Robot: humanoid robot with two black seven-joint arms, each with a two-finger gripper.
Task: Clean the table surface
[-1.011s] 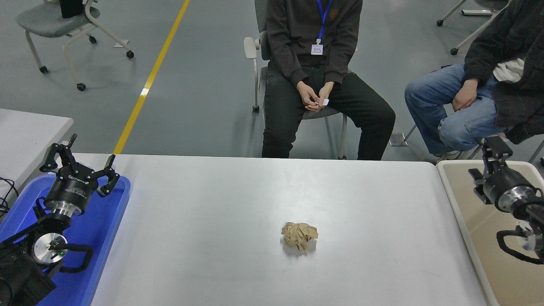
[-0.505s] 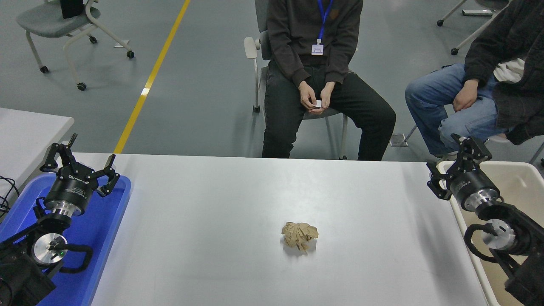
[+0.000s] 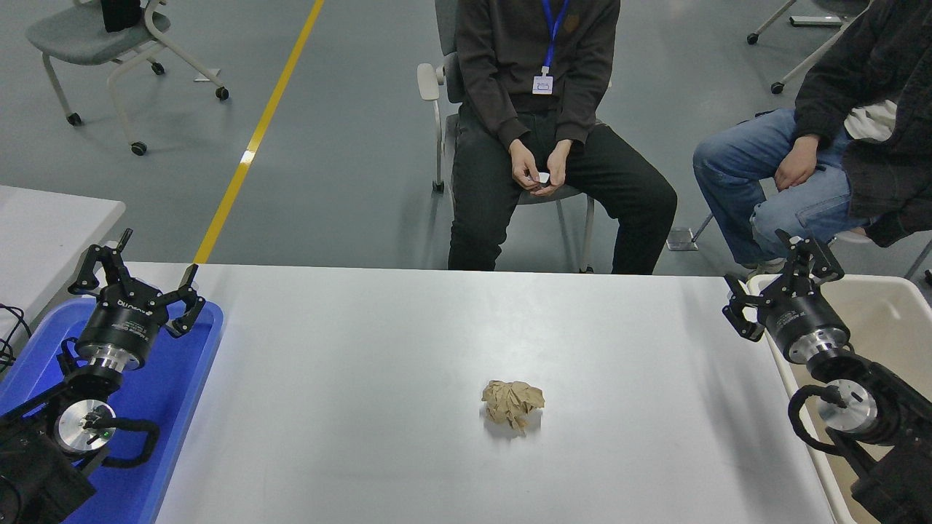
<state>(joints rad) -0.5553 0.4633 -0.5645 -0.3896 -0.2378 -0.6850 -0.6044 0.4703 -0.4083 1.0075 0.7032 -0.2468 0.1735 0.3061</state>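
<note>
The table surface (image 3: 378, 342) is a wide pale grey-white top filling the lower part of the head view. A crumpled ball of brown paper (image 3: 512, 405) lies on it, right of centre and toward the near side. My right gripper (image 3: 776, 279) is open over the table's right edge, at the rim of the beige bin, well to the right of and beyond the paper ball. Open too, my left gripper (image 3: 137, 267) is parked at the lower left above the blue tray. Neither gripper holds anything.
A blue tray (image 3: 171, 393) sits at the table's left edge and a beige bin (image 3: 888, 313) at its right edge. Two people sit on chairs beyond the far edge, hands in their laps. A second white table (image 3: 44, 225) stands at far left.
My right arm has swung in from the right, from over the bin to the table's right edge, drifting slightly further left in the last half second. The paper ball and left arm are unmoved.
</note>
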